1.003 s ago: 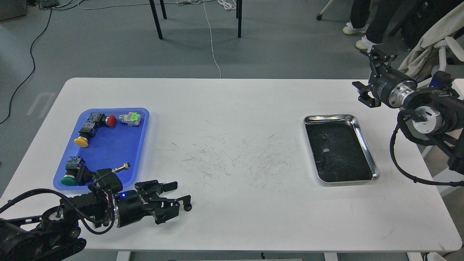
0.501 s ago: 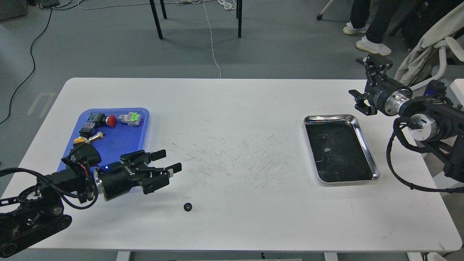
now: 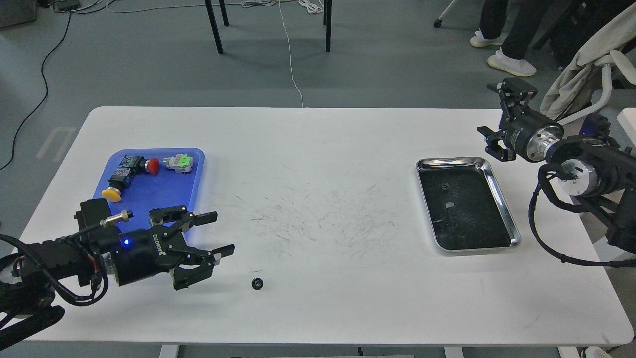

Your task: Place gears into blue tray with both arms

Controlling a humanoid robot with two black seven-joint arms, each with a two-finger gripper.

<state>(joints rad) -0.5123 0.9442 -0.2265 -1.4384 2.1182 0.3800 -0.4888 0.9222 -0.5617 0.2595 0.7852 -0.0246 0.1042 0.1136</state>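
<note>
A tiny black gear [image 3: 257, 283] lies alone on the white table near its front edge. My left gripper [image 3: 218, 232] hovers open just left of it, fingers spread and holding nothing. A second small gear [image 3: 445, 187] sits inside the steel tray [image 3: 503, 199] at the right. The blue tray [image 3: 194, 186] lies at the left, its near end hidden behind my left arm. My right gripper [image 3: 497, 113] is raised beyond the steel tray's far right corner, open and holding nothing.
The blue tray holds push-button switches with a red cap [image 3: 153, 165], a yellow cap [image 3: 111, 195] and a green cap [image 3: 185, 160]. A small pale scrap [image 3: 447, 205] lies in the steel tray. Chair legs, cables and a person's feet stand beyond the table.
My left gripper was next to the gear a second ago; it has pulled back left and sits higher now. The gear stayed put. The right gripper sank slightly.
</note>
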